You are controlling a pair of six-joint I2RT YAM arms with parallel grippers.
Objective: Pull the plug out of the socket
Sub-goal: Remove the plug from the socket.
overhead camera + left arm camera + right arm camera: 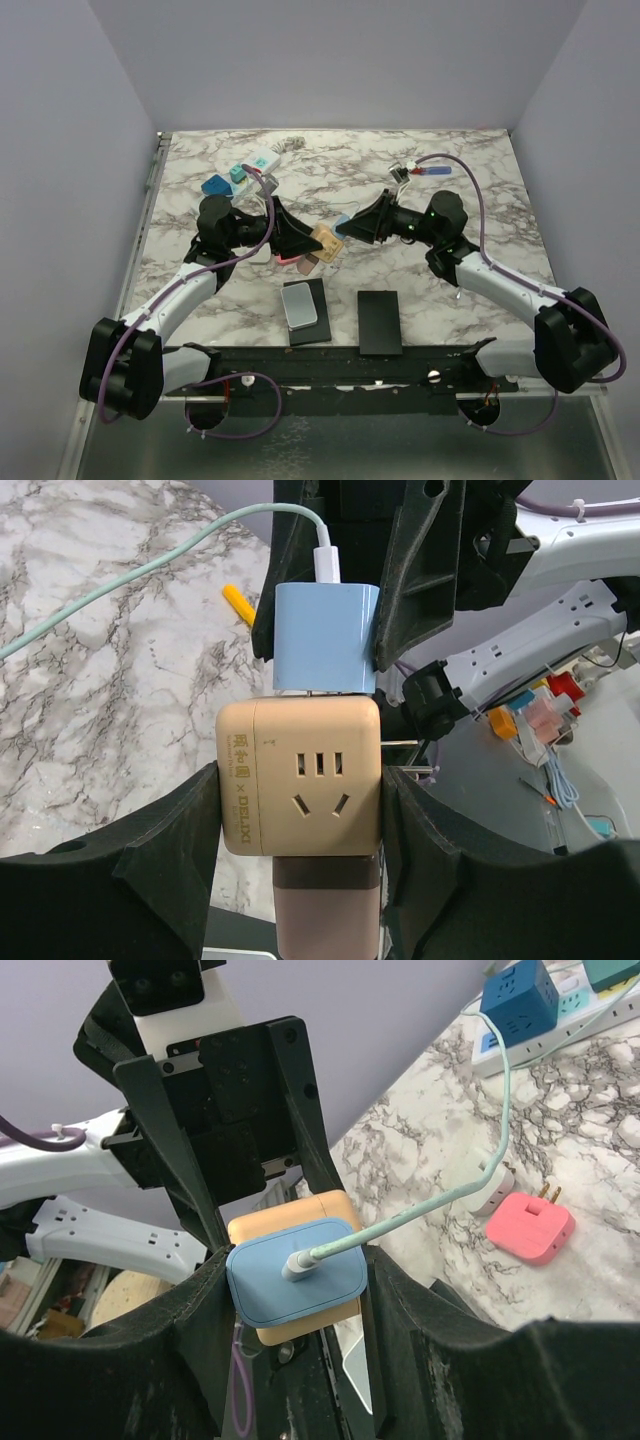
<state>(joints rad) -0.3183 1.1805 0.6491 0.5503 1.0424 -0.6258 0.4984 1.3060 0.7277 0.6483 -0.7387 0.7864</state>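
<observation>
At the middle of the top view, well above the table, the tan cube socket point(325, 243) is held off the marble table point(500, 215) between the two arms. In the left wrist view its face with three slots and a three-pin outlet looks at the camera, and the left gripper point(300, 820) is clenched on its two side faces. The plug, a pale blue charger block point(327, 635), sits on the cube's upper face. A thin dark seam shows between them, so it may be lifted slightly, though the view is too tight to be sure. The right gripper point(345, 600) grasps the charger from either side, its black fingers point(415, 580) pressed to the block. A white connector and pale green cable point(150, 565) leave the charger's top toward the upper left of that frame.

In the right wrist view the cable arcs to the upper right, above a white plug point(490, 1188) and a pink adapter point(530, 1225) lying just beside each other on the marble. At the upper right corner lies a white power strip point(575, 1030) with a dark blue cube point(515, 995) on it. In the lower centre of the top view, a grey device on a black pad point(305, 308) lies near a black slab point(379, 322).
</observation>
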